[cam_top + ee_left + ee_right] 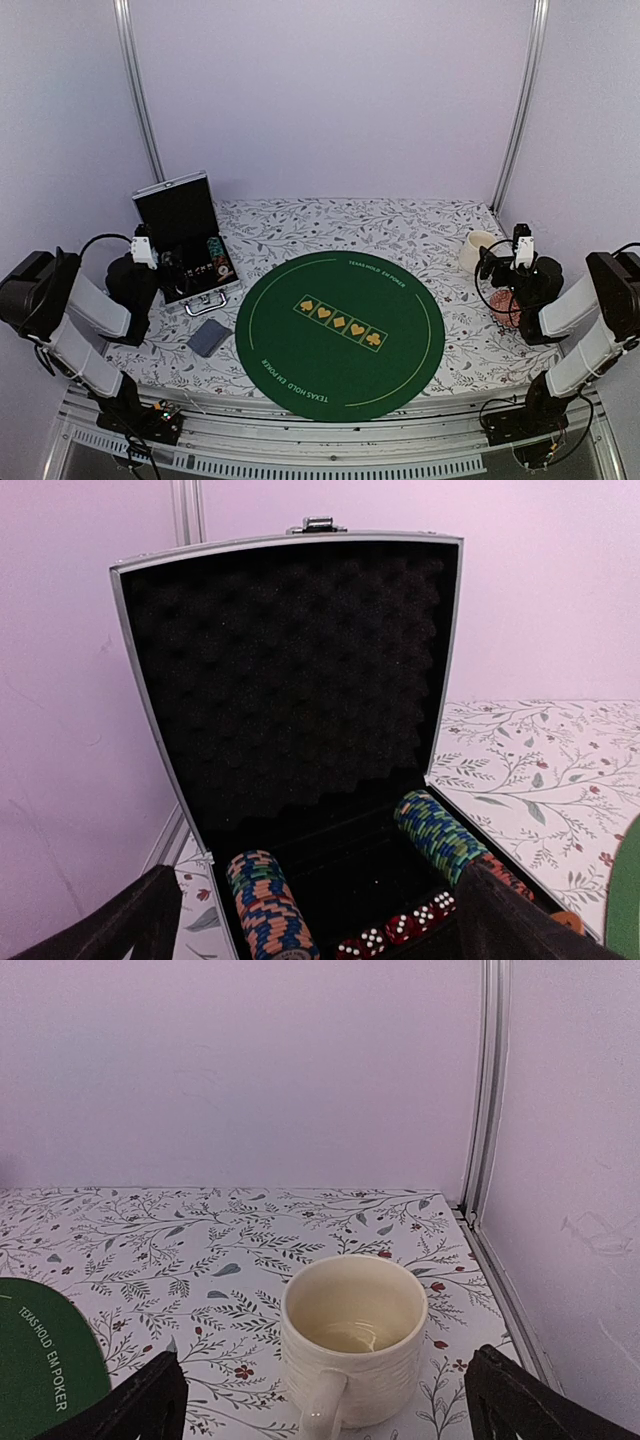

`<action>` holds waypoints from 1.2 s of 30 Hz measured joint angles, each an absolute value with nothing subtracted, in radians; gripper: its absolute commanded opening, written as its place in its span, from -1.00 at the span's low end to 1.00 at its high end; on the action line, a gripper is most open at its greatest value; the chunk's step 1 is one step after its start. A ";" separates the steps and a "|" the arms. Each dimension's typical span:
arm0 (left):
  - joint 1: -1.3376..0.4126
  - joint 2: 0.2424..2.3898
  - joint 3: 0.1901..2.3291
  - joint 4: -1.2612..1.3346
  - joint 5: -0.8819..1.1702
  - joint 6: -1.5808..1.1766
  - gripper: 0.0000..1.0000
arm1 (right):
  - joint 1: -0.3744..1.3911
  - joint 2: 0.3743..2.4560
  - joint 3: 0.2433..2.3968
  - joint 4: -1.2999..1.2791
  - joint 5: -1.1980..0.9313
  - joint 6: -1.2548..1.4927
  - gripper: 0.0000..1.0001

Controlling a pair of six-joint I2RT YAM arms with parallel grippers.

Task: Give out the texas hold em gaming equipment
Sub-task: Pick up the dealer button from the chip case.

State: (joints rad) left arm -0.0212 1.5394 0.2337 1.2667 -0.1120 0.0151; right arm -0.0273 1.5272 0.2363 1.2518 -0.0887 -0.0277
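Observation:
An open aluminium case (183,212) stands at the left, lid up. In the left wrist view it holds two rows of multicoloured poker chips (262,905) (440,835) and several red dice (400,930). My left gripper (320,935) is open and empty just in front of the case; from above it (168,264) sits at the case's left side. A grey-blue deck of cards (209,337) lies by the green poker mat (340,330). My right gripper (330,1415) is open and empty, facing the white mug (352,1345). The triangle marker and clear disc are not visible.
The mug (477,250) stands at the right rear of the floral table (400,225). A reddish thing (505,305) lies under the right arm, partly hidden. A small orange thing (567,920) shows inside the case. Walls and metal posts close the back and sides.

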 measured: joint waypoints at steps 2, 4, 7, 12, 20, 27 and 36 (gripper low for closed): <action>-0.021 1.539 0.234 1.267 -0.112 0.015 0.96 | -0.027 1.527 0.236 1.252 -0.089 -0.028 0.98; -0.021 1.539 0.234 1.267 -0.112 0.015 0.96 | -0.027 1.527 0.236 1.252 -0.089 -0.028 0.98; -0.021 1.539 0.234 1.267 -0.112 0.015 0.96 | -0.027 1.527 0.236 1.252 -0.089 -0.028 0.98; -0.021 1.492 0.252 1.192 -0.144 0.010 0.96 | -0.027 1.436 0.223 1.216 -0.072 -0.025 0.98; -0.023 1.167 0.403 0.856 -0.220 -0.086 0.96 | -0.028 1.067 0.247 1.048 -0.085 0.041 0.98; -0.071 1.027 0.602 0.469 -0.135 -0.177 0.80 | -0.028 0.902 0.414 0.828 -0.297 0.126 0.98; -0.143 1.110 0.788 -0.017 -0.003 -0.219 0.76 | -0.028 0.821 0.558 0.580 -0.669 0.228 0.98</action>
State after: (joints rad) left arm -0.1429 1.1095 0.7879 -0.0174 -0.0029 -0.2192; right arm -0.0277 0.8211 0.5583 0.5800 -0.6685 0.2276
